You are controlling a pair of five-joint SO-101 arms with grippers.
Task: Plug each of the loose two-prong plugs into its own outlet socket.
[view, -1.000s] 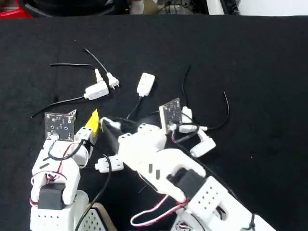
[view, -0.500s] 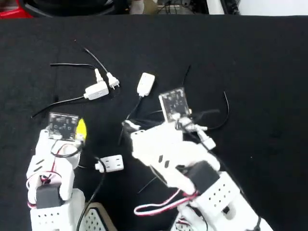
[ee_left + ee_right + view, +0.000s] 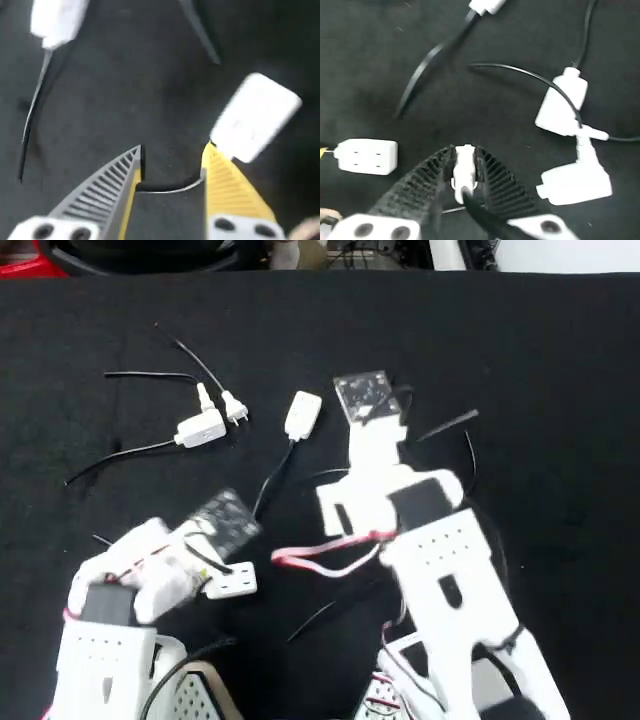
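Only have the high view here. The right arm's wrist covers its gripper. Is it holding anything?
Observer: Yes. In the right wrist view the right gripper is shut on a white plug, with the dark cord running back toward the camera.
Operator: And the left? Same problem, its wrist is in the way.
Observer: The left wrist view shows the left gripper open with nothing between the fingers. A white block lies on the cloth close ahead of it, off to one side.

Two arms; three white sockets in the high view; two loose plugs; one plug gripped in the right claw.
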